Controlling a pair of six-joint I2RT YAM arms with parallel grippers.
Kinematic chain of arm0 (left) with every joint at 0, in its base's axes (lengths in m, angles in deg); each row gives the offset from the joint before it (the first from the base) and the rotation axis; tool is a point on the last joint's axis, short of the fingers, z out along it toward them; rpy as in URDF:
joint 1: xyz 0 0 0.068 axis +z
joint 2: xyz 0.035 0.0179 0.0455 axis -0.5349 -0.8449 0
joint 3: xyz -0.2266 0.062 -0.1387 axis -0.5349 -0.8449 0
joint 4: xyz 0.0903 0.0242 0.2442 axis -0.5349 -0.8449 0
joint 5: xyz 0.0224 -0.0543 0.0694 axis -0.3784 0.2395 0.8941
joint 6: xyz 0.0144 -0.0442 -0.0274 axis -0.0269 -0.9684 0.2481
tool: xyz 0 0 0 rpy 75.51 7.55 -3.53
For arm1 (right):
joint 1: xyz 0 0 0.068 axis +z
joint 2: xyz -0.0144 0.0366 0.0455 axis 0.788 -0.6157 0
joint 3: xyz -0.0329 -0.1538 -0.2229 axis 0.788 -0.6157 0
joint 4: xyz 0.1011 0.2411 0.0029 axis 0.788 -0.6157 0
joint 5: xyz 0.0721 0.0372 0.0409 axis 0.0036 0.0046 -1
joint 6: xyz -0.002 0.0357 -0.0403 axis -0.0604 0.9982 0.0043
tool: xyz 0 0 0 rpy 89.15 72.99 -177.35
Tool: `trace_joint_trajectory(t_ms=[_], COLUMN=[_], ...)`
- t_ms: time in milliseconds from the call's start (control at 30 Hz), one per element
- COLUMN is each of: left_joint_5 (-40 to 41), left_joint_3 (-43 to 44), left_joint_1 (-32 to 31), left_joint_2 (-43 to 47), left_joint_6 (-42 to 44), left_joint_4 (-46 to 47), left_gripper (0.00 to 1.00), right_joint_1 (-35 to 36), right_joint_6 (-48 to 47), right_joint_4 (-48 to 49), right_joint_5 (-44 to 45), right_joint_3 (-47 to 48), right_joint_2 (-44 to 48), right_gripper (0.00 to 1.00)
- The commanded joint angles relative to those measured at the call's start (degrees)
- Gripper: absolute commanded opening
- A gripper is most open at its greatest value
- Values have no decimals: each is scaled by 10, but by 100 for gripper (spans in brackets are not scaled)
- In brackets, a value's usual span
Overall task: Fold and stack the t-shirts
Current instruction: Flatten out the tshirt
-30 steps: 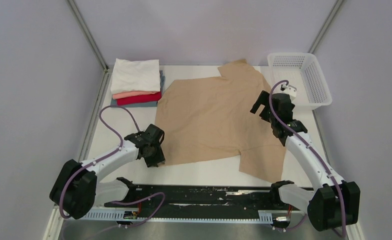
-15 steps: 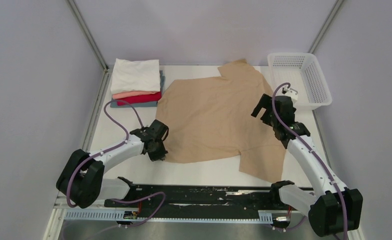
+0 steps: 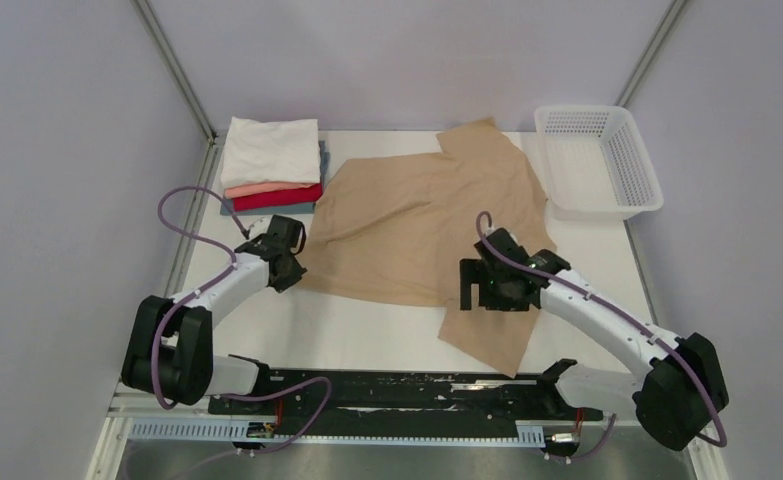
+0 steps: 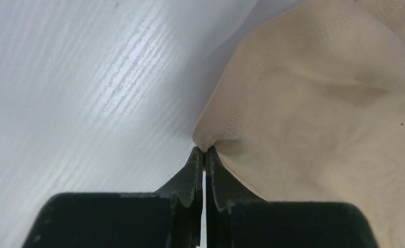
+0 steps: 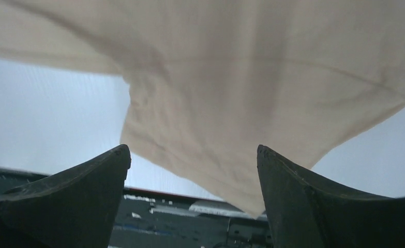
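Observation:
The tan t-shirt (image 3: pixel 427 215) lies spread and a little rumpled across the middle of the table. My left gripper (image 3: pixel 295 275) is shut on its near-left hem corner; the left wrist view shows the tips (image 4: pixel 204 151) pinching a fold of tan cloth (image 4: pixel 314 103) just above the table. My right gripper (image 3: pixel 479 290) is open and hovers over the shirt's near-right part; its wide-apart jaws (image 5: pixel 192 150) frame the cloth (image 5: pixel 252 77) without touching it. A folded stack stands at the back left: a white shirt (image 3: pixel 270 150) on top, then pink, red (image 3: pixel 277 197) and blue-grey (image 3: pixel 267 208) shirts.
A white mesh basket (image 3: pixel 635 160) stands at the back right corner, beside the shirt's far sleeve. The black rail (image 3: pixel 407 385) of the arm bases runs along the near edge. Bare white table (image 3: pixel 367 335) shows between the shirt and the rail.
My left gripper moved back and left, dragging the hem corner with it. My right arm swung from the right side near the basket to the near middle. The shirt's near edge shifted left.

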Motion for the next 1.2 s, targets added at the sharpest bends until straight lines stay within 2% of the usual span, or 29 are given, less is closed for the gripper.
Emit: trace_joint_trajectory(t_ms=[0,67,133,367,467,600,767,900,1000,1167], left_joint_5=[39,48,64,38,30,23,17,12,12,-17], left_joint_3=[10,8,10,0,2,-1,-2,-1,-2,17], left_joint_1=[22,23,24,24,24,24,24,24,24,24], left_joint_2=[12,18,22,31,30,33,32,30,36,43], left_joint_6=[19,23,22,27,28,30,34,35,38,52], left_joint_4=[17,23,15,32,32,35,41,42,43,59], left_gripper=[0,0,0,0,0,0,0,0,0,0], right_joint_1=[106,146,167,171,171,164,160,158,154,99], right_joint_6=[62,95,128,194,216,228,224,209,197,154], right_joint_4=[-87,-102,-122,-111,-78,-29,-14,5,4,13], right_joint_5=[-49,-83,-76,-61,-16,-6,25,31,43,93], right_joint_3=[-29,-53,-82,-156,-154,-162,-150,-135,-122,-65], right_joint_2=[-7,-5,3,33,13,-23,-70,-79,-76,-33], right_gripper=[89,87,83,68,64,59,51,29,2,0])
